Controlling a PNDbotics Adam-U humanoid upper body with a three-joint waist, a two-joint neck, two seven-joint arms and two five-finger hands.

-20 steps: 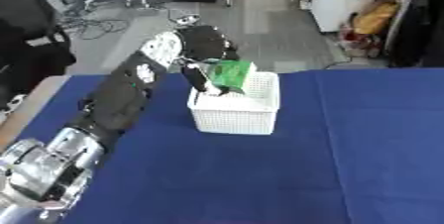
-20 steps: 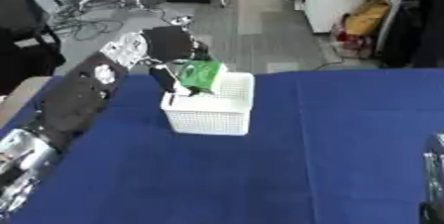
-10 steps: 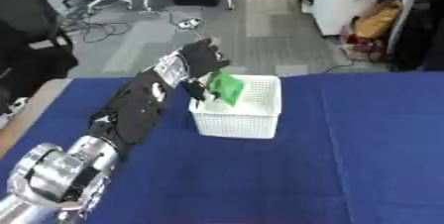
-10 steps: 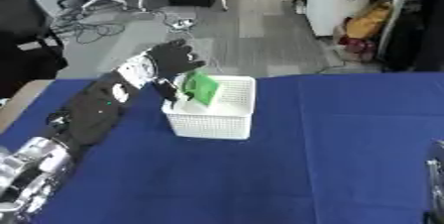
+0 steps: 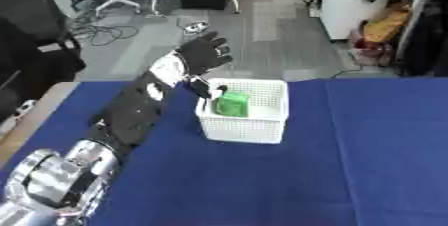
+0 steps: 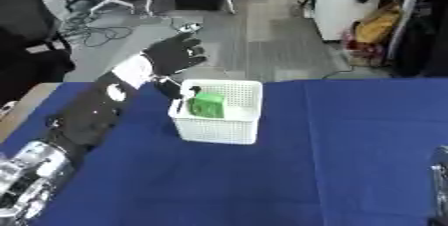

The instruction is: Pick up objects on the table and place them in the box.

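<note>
green object [image 5: 232, 105] in white box [image 5: 248, 129], open left robot hand [image 5: 202, 54] above, right-eye view only: right robot hand [image 6: 437, 170]

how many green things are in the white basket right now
1. One green object sits inside the white basket, against its left wall, next to the thumb of the open left hand. The basket walls could hide something smaller lower down.

My left arm stretches forward, my left hand [image 5: 201, 55] raised with fingers spread open, thumb pointing down, holding nothing.
</note>
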